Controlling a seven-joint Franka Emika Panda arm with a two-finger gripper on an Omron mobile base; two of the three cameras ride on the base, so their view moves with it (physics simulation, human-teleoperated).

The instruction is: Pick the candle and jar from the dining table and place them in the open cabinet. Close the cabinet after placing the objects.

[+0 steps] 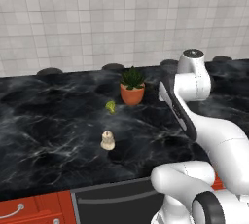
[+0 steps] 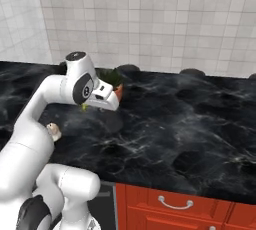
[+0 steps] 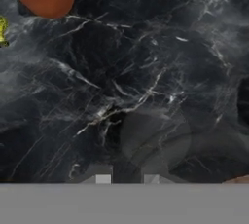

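Left of the open, empty tool (image 3: 125, 179), the candle (image 1: 107, 140) sat unpicked on the tabletop (image 1: 48, 121); both placements and closing the cabinet remained.

The white arm (image 1: 214, 135) bends forward at the elbow (hand angled downward), its fingers (image 3: 127, 179) open.

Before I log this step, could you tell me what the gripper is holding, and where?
Nothing: the gripper is open with nothing between its tips, above bare dining table.
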